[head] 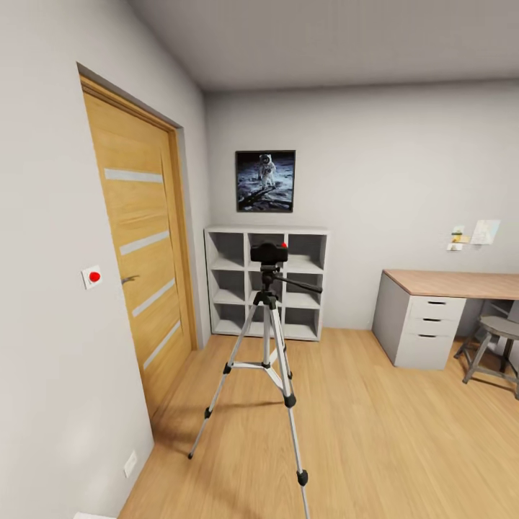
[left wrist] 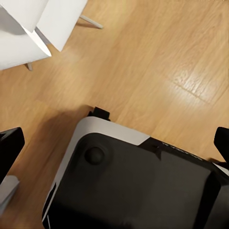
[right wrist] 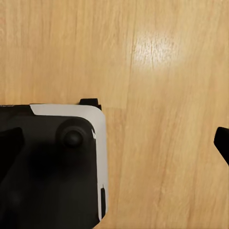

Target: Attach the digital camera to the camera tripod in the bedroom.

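Black digital camera (head: 269, 252) tops the camera tripod (head: 267, 346) — we could topple it; end effector states we cannot tell.

I see silvery, metal-looking legs on the camera tripod (head: 267, 360), a matt black digital camera (head: 269, 252), satiny wood-plank floor (head: 404, 432) and a wood-grain door (head: 140, 252) at nine o'clock

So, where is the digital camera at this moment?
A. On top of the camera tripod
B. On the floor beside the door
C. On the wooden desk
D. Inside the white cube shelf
A: in the head view the digital camera sits on the head of the camera tripod, which stands on the wood floor in front of the white cube shelf.
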You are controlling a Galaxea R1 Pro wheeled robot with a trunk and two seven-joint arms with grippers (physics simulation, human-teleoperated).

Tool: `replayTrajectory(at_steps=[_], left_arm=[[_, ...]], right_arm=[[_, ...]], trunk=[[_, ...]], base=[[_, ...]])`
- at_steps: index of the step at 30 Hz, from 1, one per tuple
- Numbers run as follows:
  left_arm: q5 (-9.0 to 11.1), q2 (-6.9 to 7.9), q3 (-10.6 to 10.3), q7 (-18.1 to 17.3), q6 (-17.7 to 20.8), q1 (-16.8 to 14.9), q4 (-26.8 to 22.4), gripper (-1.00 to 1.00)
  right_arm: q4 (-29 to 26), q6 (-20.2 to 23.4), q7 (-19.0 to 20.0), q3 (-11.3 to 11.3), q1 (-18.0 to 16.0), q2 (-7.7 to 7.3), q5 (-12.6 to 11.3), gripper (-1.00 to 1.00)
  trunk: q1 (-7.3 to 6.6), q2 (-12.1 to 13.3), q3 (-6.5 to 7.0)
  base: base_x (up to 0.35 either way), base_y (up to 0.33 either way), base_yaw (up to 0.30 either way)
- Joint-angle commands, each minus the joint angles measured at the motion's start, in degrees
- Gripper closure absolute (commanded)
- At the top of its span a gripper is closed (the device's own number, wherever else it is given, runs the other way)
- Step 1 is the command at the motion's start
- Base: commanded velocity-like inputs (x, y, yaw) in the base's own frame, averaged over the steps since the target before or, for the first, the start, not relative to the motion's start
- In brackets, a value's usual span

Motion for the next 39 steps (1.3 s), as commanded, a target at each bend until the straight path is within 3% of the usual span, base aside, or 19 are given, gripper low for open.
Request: replayTrajectory(at_steps=[1, 26, 39], left_arm=[[0.4, -0.01, -0.3, 0.2, 0.0, 0.0, 0.0, -1.0], [0.0, 0.34, -0.2, 0.2, -0.1, 0.0, -1.1, -1.0], [-0.2, 0.34, -0.3, 0.2, -0.1, 0.0, -1.0, -1.0]], right_arm=[[0.2, -0.3, 0.3, 0.5, -0.1, 0.05, -0.6, -1.0], [-0.1, -0.4, 0.1, 0.4, -0.1, 0.7, -0.8, -1.0], [-0.7, -0.5, 0.2, 0.2, -0.1, 5.3, -0.7, -1.0]], trunk=[[0.02, 0.0, -0.02], [0.02, 0.0, -0.02], [0.02, 0.0, -0.02]], base=[[0.0, 0.0, 0.0], [0.0, 0.0, 0.0], [0.0, 0.0, 0.0]])
